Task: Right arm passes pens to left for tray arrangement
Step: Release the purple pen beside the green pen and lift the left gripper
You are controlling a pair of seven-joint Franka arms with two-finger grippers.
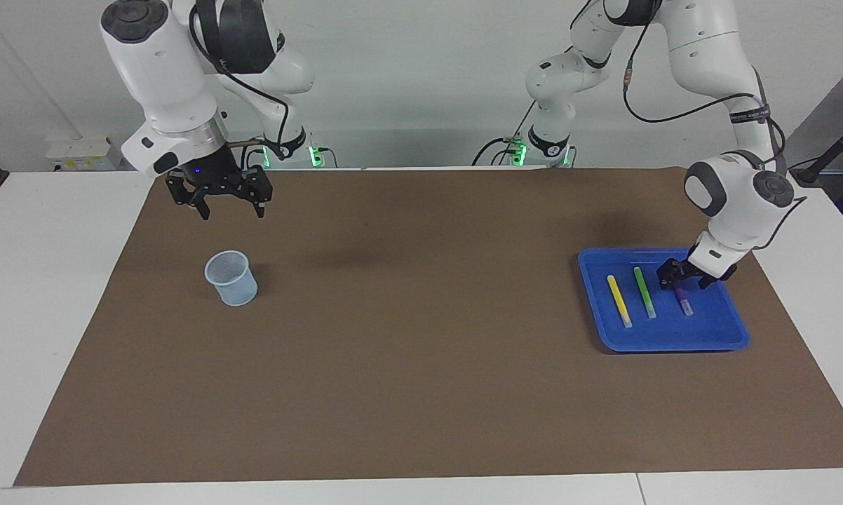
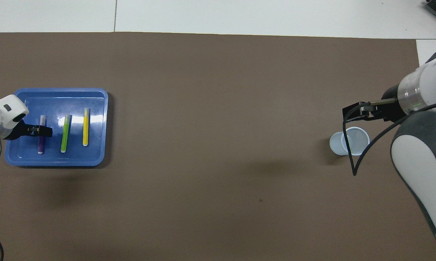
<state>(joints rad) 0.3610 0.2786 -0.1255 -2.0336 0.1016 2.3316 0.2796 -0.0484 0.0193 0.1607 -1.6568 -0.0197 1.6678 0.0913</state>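
Observation:
The blue tray (image 1: 674, 343) (image 2: 58, 91) lies at the left arm's end of the table. Three pens lie side by side on its floor: yellow (image 1: 618, 300) (image 2: 85, 127), green (image 1: 644, 292) (image 2: 65, 133) and purple (image 1: 684, 301) (image 2: 40, 144). My left gripper (image 1: 684, 280) (image 2: 40, 131) is low over the purple pen, open, with a finger on each side of the pen's middle. My right gripper (image 1: 231, 212) (image 2: 353, 113) hangs open and holds nothing, in the air over the mat beside the cup.
A small pale blue cup (image 1: 231, 278) (image 2: 349, 141) stands on the brown mat (image 1: 421, 351) at the right arm's end. The right arm's black cable loops over the cup in the overhead view. White tabletop borders the mat.

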